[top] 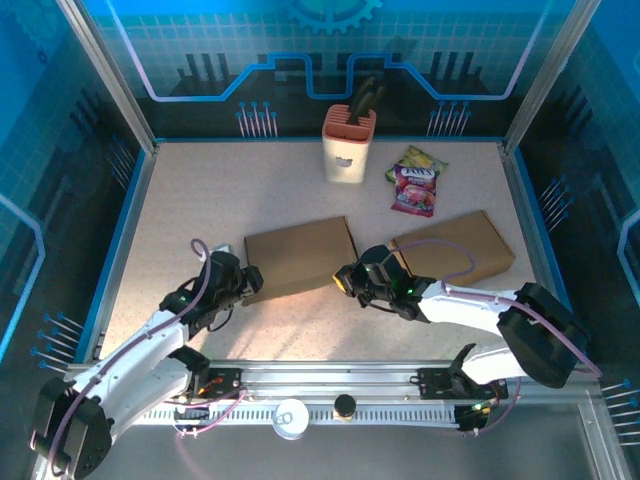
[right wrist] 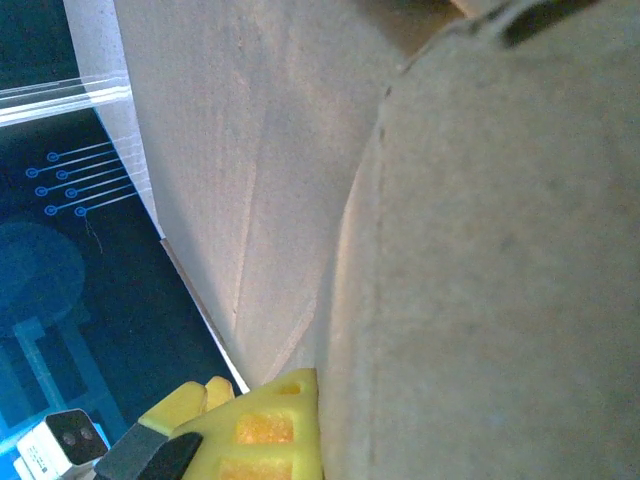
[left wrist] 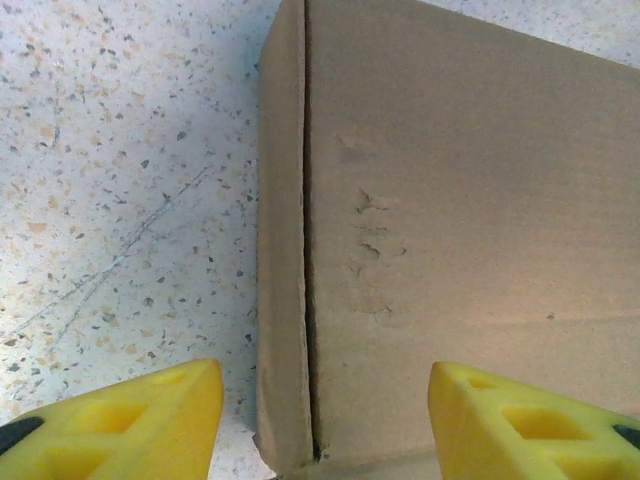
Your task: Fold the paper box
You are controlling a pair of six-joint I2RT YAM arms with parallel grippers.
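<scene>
The paper box (top: 300, 258) is a brown cardboard box lying flat-topped in the middle of the table. My left gripper (top: 245, 280) is at its left end. In the left wrist view the box (left wrist: 450, 220) has a side flap (left wrist: 282, 250) standing along its left edge, and my left gripper (left wrist: 325, 425) is open, its yellow fingers (left wrist: 130, 420) straddling the near corner without touching it. My right gripper (top: 350, 278) is at the box's right near corner. Its one visible finger (right wrist: 265, 430) presses against a cardboard flap (right wrist: 480, 280); the other finger is hidden behind that flap.
A second flat cardboard piece (top: 455, 245) lies to the right of the box, under the right arm. A white holder with a dark tool (top: 349, 145) and snack packets (top: 415, 180) stand at the back. Blue walls enclose the table.
</scene>
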